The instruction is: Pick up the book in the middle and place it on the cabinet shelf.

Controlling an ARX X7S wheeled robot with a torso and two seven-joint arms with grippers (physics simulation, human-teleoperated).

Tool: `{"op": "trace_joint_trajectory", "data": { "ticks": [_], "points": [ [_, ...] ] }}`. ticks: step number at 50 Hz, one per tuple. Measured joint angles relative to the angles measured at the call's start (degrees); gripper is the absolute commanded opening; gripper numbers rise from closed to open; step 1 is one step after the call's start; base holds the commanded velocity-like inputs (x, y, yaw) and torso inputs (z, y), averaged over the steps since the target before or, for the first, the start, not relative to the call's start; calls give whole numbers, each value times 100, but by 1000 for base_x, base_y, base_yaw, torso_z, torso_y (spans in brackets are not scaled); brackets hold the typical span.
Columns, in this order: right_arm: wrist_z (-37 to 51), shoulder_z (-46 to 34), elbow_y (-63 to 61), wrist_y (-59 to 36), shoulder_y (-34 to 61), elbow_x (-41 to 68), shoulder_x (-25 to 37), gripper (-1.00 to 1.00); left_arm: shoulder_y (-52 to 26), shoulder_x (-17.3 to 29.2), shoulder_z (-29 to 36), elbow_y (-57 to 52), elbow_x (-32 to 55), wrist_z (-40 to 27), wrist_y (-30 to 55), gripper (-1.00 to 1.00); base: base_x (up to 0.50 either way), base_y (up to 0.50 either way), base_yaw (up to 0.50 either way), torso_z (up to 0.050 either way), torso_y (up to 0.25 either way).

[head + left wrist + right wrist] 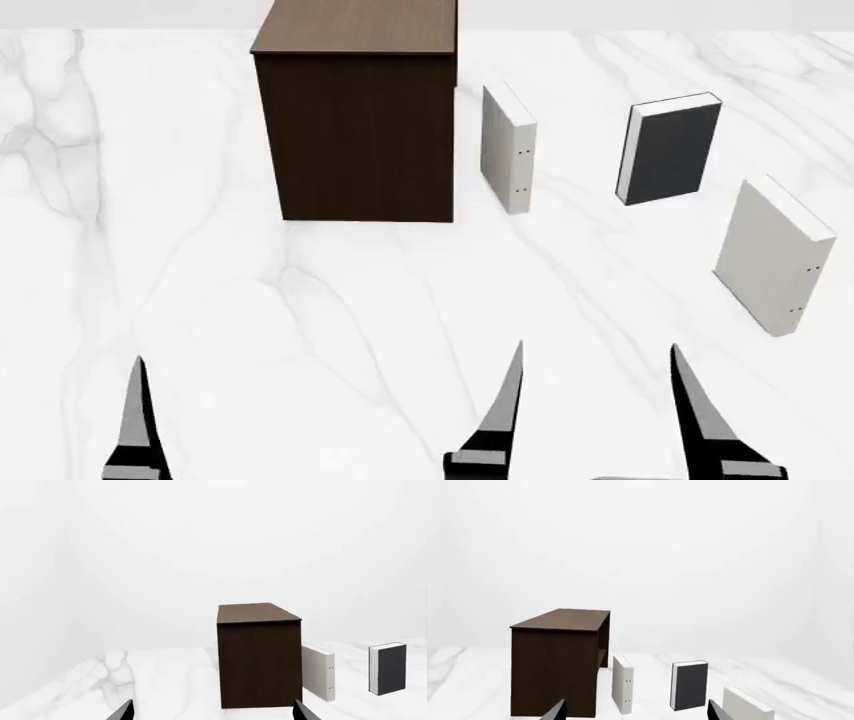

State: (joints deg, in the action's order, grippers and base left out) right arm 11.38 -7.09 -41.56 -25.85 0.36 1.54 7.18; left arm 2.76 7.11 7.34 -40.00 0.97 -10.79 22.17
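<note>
Book [674, 150]: thick hardcover, plain charcoal cover, white page edges; upright on the marble floor [334, 300], between two pale books [509, 148] [774, 255].
Cabinet [358, 110]: brown wood grain, lighter top; left of the row.
Left gripper [314, 420]: spread, empty.
Right gripper [601, 420]: spread, empty, well short of the book.

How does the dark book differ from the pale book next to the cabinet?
The dark book has a charcoal cover with a white edge showing; the pale book beside the cabinet is off-white with tiny dark dots. The dark book stands farther from the cabinet. Both stand upright on the marble surface.
</note>
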Motion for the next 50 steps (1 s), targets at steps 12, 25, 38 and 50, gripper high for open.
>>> {"op": "trace_joint_trajectory", "data": {
  "ticks": [12,25,38,50],
  "points": [
    [115,-27,-291,-300,52,61,78,100,21,84,50,-300,84,-100,101,100,167,0,0,0,0],
    [207,-36,-372,-518,104,165,148,100,2,166,95,-364,160,-198,132,100,500,0,0,0,0],
    [294,-44,-390,-613,116,258,200,100,-9,238,143,-396,217,-285,148,100,500,0,0,0,1],
    [376,-77,-395,-677,137,304,250,100,-13,299,178,-424,265,-358,161,100,500,0,0,0,0]
  ]
}}
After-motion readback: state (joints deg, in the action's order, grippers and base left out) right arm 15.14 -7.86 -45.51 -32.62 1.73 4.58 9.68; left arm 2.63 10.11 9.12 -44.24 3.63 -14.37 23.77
